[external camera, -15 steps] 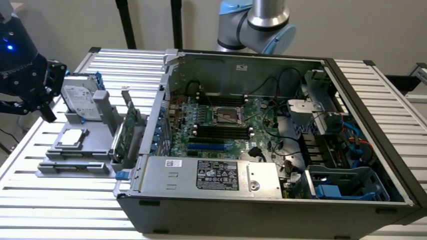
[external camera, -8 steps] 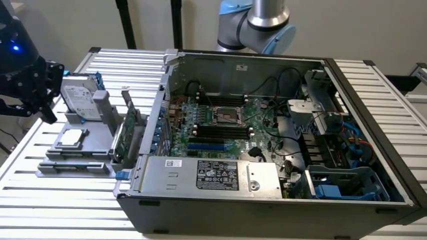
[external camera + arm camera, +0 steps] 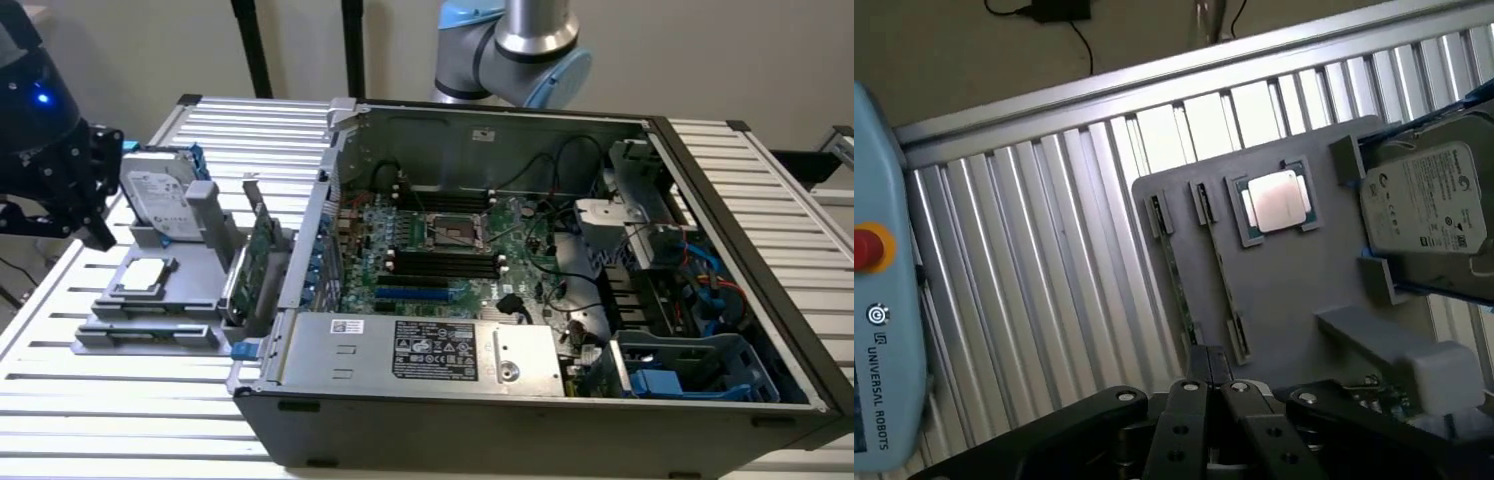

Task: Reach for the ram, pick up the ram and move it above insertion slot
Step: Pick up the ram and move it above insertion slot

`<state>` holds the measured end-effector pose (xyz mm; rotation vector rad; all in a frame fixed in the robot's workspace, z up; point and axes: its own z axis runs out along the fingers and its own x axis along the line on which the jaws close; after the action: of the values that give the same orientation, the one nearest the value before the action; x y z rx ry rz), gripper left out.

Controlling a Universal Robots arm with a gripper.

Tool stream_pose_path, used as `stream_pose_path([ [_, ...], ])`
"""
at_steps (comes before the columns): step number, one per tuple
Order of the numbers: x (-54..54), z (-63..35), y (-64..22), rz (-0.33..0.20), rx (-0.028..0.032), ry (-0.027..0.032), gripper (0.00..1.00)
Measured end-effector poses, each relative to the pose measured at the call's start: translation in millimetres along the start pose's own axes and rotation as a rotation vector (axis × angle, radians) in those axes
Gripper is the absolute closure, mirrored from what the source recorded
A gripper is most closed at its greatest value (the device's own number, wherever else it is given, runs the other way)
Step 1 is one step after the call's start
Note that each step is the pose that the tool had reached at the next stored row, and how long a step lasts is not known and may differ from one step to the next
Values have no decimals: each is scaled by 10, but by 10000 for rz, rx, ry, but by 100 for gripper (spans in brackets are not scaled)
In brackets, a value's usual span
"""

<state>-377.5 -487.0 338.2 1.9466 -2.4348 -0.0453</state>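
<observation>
The exterior view is looking down from a raised spot into the open black metal computer case (image 3: 534, 435), standing far enough back to be taking in the whole case and the ribbed aluminium surface (image 3: 747, 170) around it. The wrist view is hanging close over that surface, facing steeply down past the black end effector (image 3: 1209, 365). Both views are sharing the flat grey plastic holder tray (image 3: 147, 335) (image 3: 1284, 290) at the exterior view's left, with its silver hard drive (image 3: 158, 195) (image 3: 1424, 200) and square silver processor chip (image 3: 144, 275) (image 3: 1278, 198).

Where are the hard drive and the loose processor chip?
hard drive (image 3: 1429, 200), wrist view, middle of its white label.
processor chip (image 3: 1278, 200), wrist view, centre of its metal lid.
</observation>
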Motion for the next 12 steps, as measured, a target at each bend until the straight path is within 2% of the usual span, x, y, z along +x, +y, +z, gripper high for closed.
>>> stream_pose_path([
  [7,0,54,-2,-1269,4,43,89],
  [12,0,95,-3,-2185,9,47,89],
])
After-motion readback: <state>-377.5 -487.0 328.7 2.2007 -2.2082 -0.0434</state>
